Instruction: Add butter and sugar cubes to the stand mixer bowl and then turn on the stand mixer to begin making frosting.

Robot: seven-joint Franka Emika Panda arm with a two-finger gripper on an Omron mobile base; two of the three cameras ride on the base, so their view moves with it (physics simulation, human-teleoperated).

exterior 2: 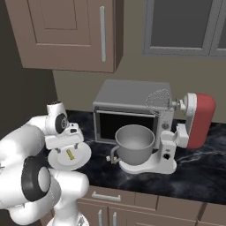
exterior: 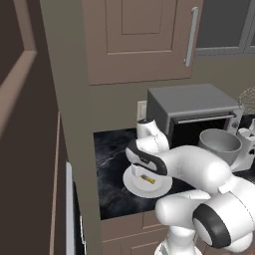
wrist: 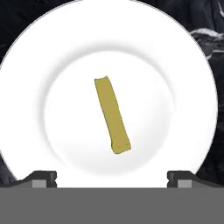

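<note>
The butter (wrist: 112,114), a thin yellow stick, lies in the middle of a white plate (wrist: 192,65) on the dark marble counter. My gripper (wrist: 112,178) hovers open just above it, pointing down, with one fingertip on either side and nothing held. From the base, the gripper (exterior 2: 69,147) hangs over the butter (exterior 2: 69,154) at the counter's left end. To the right, the grey stand mixer bowl (exterior 2: 134,141) sits empty on the stand mixer (exterior 2: 201,119), whose red head is tilted back. The butter (exterior: 148,178) and the bowl (exterior: 220,144) are about an arm's width apart. The sugar cubes are on the counter by the bowl's handle, left of the mixer.
A grey microwave (exterior 2: 128,101) stands against the wall behind the bowl. The mixer's wire whisk (exterior 2: 159,101) hangs in front of it. Wall cabinets (exterior 2: 66,33) run overhead. A tall panel (exterior: 69,124) bounds the counter on the left, close to the plate.
</note>
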